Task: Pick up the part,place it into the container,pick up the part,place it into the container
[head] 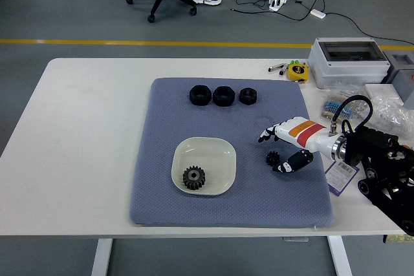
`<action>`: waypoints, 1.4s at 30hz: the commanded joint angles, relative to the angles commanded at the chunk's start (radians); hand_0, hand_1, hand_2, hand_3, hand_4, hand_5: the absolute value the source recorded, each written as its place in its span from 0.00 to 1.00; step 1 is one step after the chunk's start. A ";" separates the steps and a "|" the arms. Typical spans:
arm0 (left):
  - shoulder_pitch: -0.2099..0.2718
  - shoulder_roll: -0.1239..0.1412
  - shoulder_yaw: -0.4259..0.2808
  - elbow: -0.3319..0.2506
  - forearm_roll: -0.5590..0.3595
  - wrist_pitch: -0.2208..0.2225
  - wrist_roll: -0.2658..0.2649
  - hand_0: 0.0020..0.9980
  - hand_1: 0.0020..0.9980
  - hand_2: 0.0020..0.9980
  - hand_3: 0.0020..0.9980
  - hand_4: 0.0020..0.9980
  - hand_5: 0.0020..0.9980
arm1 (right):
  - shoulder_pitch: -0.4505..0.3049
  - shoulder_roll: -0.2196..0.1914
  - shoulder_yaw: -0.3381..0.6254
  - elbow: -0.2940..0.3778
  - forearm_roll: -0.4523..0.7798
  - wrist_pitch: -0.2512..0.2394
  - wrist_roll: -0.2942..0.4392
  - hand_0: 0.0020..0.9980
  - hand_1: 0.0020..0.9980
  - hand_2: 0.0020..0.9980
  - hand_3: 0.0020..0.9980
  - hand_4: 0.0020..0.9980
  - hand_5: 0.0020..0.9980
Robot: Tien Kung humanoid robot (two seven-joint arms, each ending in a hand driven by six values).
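A small black gear (272, 158) lies on the blue-grey mat (162, 114), right of the cream bowl (220, 153). Inside the bowl sits a larger black gear (193, 178). My right hand (274, 149) reaches in from the right with its white fingers (266, 134) spread above the small gear and its thumb just right of it. The hand is open and holds nothing. Three black nuts (223, 95) stand in a row at the mat's far edge. My left arm is out of view.
A grey plastic box (349, 61) stands at the table's back right, with a yellow tape measure (297, 71) and pens beside it. Bags of small parts (388, 109) and a purple card (341, 176) lie along the right edge.
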 joint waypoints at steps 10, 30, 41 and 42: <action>-0.001 0.000 0.001 0.000 -0.002 0.000 0.000 0.67 0.67 0.66 0.56 0.63 0.58 | 0.004 0.008 -0.015 -0.039 0.008 -0.002 0.005 0.49 0.51 0.57 0.61 0.72 0.17; -0.002 -0.002 -0.001 -0.001 0.003 -0.001 0.001 0.67 0.67 0.66 0.56 0.63 0.58 | -0.001 0.007 -0.007 -0.044 0.008 0.001 0.015 0.32 0.38 0.45 0.44 0.61 0.10; 0.004 -0.001 -0.006 0.000 0.010 -0.003 0.002 0.67 0.67 0.66 0.56 0.63 0.58 | -0.003 0.005 0.006 -0.023 0.014 -0.006 0.019 0.24 0.29 0.40 0.41 0.78 0.05; 0.005 -0.001 -0.007 -0.001 0.012 -0.003 0.003 0.67 0.67 0.66 0.56 0.63 0.58 | -0.003 0.005 0.009 -0.020 0.012 -0.008 0.018 0.24 0.29 0.40 0.41 0.78 0.05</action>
